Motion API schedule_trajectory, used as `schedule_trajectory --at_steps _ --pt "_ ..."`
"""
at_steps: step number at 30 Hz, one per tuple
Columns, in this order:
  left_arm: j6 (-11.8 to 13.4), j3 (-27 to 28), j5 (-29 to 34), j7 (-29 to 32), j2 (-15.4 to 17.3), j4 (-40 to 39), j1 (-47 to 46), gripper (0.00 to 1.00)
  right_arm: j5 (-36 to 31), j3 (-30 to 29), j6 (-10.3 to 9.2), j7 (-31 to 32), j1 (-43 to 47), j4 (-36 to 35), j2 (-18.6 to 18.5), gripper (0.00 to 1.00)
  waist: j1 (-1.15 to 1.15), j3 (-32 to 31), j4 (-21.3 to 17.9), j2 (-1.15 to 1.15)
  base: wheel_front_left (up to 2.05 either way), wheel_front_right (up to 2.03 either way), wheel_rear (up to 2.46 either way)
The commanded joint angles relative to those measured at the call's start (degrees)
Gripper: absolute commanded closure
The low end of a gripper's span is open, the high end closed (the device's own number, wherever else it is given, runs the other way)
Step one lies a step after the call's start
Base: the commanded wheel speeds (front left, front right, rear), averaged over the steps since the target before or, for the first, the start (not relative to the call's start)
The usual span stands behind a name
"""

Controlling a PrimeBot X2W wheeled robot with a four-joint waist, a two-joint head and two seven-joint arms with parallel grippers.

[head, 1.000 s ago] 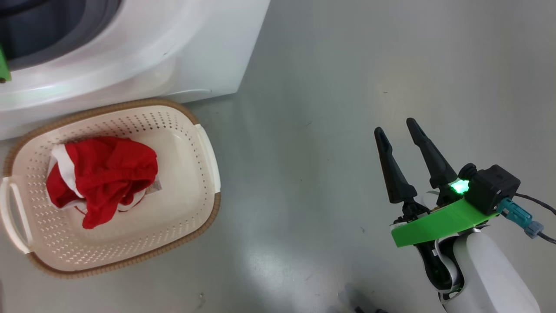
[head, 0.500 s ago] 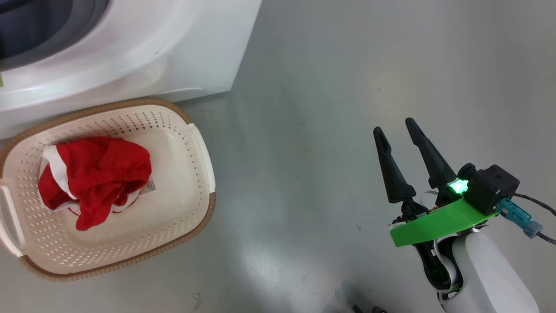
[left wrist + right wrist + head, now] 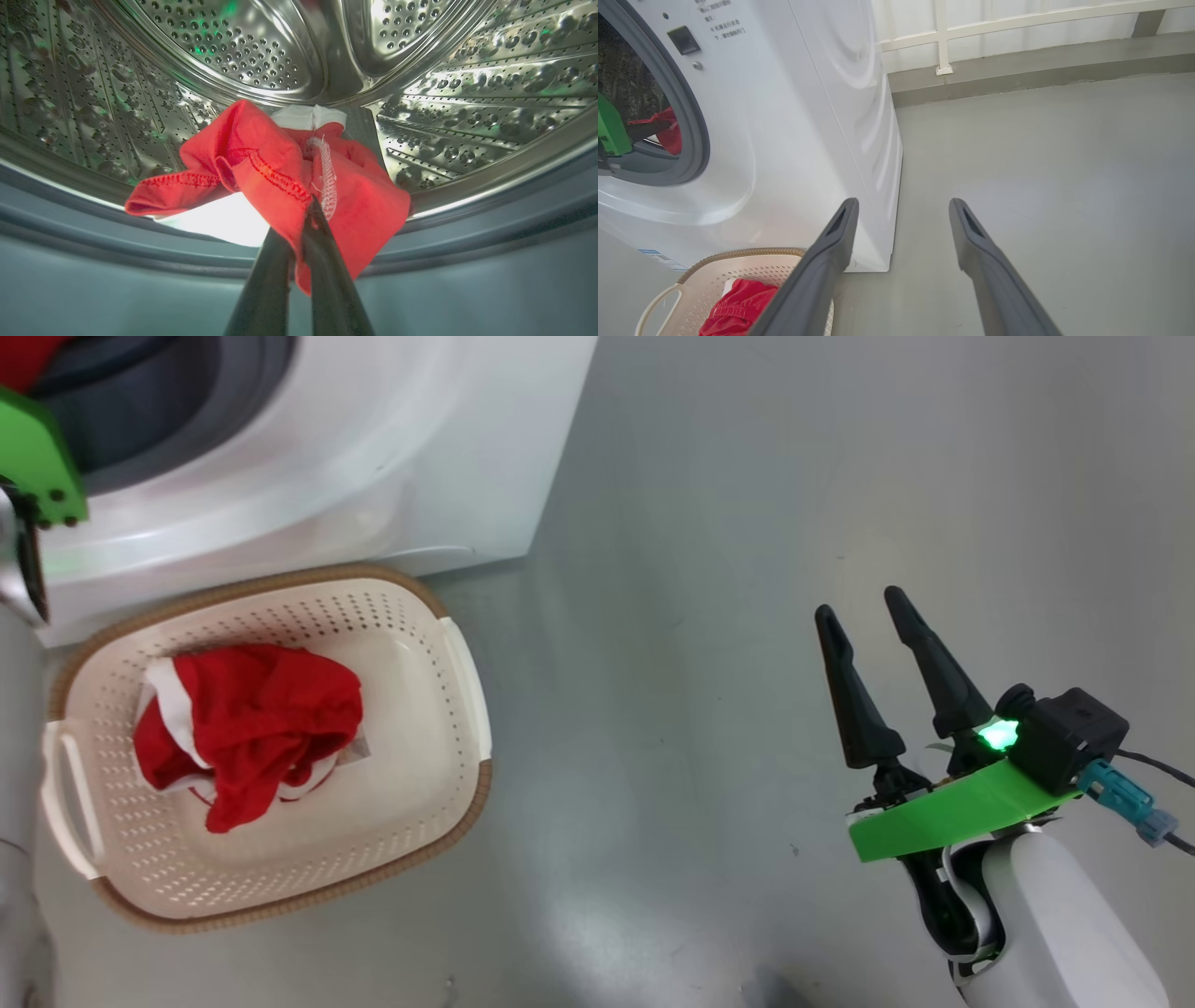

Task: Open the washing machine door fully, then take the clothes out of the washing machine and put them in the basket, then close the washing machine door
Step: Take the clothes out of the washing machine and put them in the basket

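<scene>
Closed tight, the left gripper point(image 3: 303, 217) is seen pinching a red garment point(image 3: 275, 163) between its two dark fingers, whose tips are partly wrapped by the fabric. This garment, red with a white panel at its top and a line of white stitching, is held at the mouth of the steel drum point(image 3: 243, 51), just above the grey gasket point(image 3: 117, 242). Whether its lower folds touch the drum cannot be told. In the right wrist view the same garment is glimpsed inside the round opening of the washing machine point(image 3: 808, 116), beside a green mount point(image 3: 609, 130) on the left arm. The right gripper point(image 3: 857, 602) is held with its fingers spread apart and nothing between them, above the bare grey floor point(image 3: 700, 616) and well to the right of the basket point(image 3: 411, 775). The basket is set on the floor just in front of the washing machine's base, where a blue label sticker point(image 3: 656, 256) is fixed. A second red garment point(image 3: 252, 728), with white showing at its edges, is bunched inside the basket, towards its left half in the head view. The perforated cream bottom is left uncovered on the right.
</scene>
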Motion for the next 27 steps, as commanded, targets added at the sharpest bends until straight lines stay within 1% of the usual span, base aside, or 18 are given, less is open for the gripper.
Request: schedule_trajectory --at_steps 1,6,11,18,27 --pt "-0.5 0.9 -0.6 -1.8 2.0 -1.5 1.4 1.00 -0.1 0.5 0.36 -0.4 0.7 -1.2 -0.8 0.00 0.00 -1.1 1.0 0.00 0.00 0.00 0.00" --pt "-2.2 1.2 -2.0 -5.5 0.4 -2.7 3.4 1.00 -0.2 0.0 0.36 -0.4 1.5 -1.2 -1.4 0.00 0.00 -2.8 2.5 0.00 0.00 0.00 0.00" --pt "-3.3 1.4 -3.0 -6.7 -0.5 -6.7 6.0 1.00 -0.4 -0.3 0.36 -0.4 2.2 -1.1 -2.0 0.00 0.00 -4.6 3.7 0.00 0.00 0.00 0.00" --pt "-4.2 2.6 -3.9 -6.7 -1.1 -20.8 13.5 1.00 -0.6 -0.8 0.36 -0.4 3.7 -1.1 -2.7 0.00 0.00 -7.2 4.8 0.00 0.00 0.00 0.00" --pt "-5.2 4.3 -4.1 -6.7 -2.3 -35.8 21.2 1.00 -0.6 -1.3 0.36 -0.4 4.9 -1.2 -3.1 0.00 0.00 -8.6 6.0 0.00 0.00 0.00 0.00"
